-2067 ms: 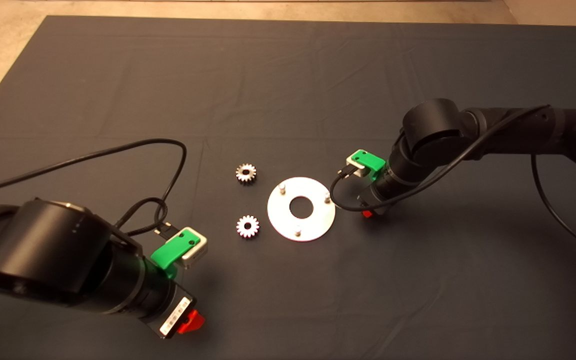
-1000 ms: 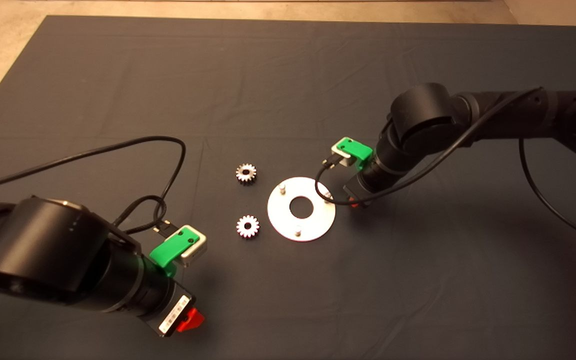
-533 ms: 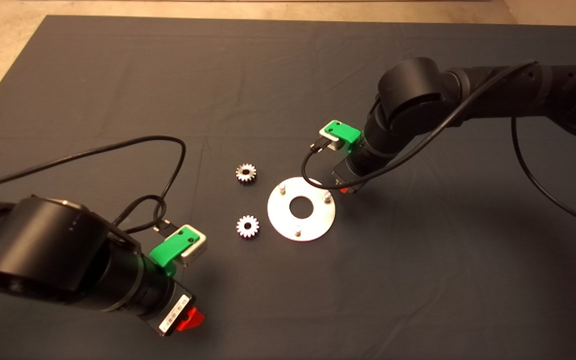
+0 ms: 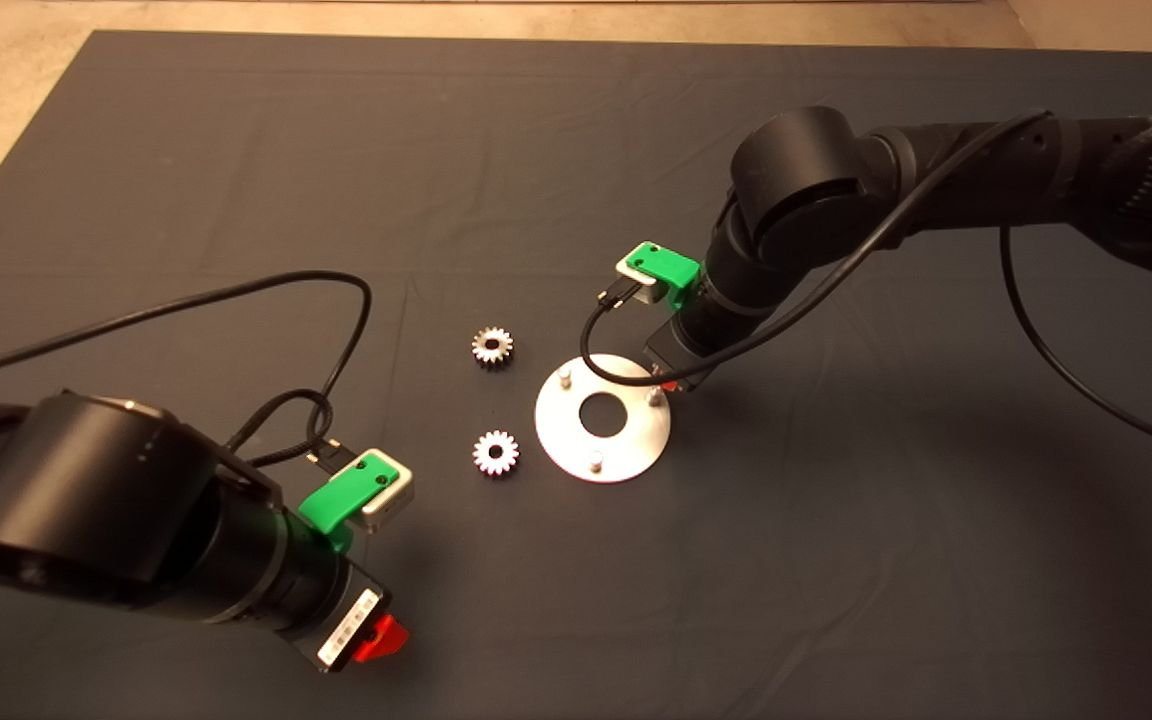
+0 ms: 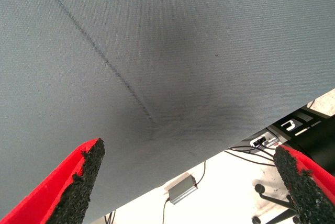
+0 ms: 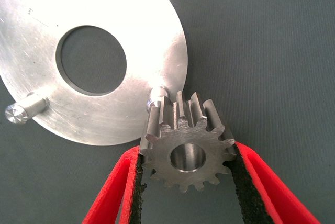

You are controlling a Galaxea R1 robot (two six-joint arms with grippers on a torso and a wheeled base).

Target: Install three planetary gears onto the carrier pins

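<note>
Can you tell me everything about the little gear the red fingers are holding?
The held gear is small, silvery metal, with pointed teeth all round and a smooth round hole through its middle. The right gripper pinches it from two sides with its black pads, so it hangs above the mat. It sits right by the nearest pin at the shiny disc edge, partly hiding that pin. It is not yet on the pin. Its flat face shows fine scratches.
</note>
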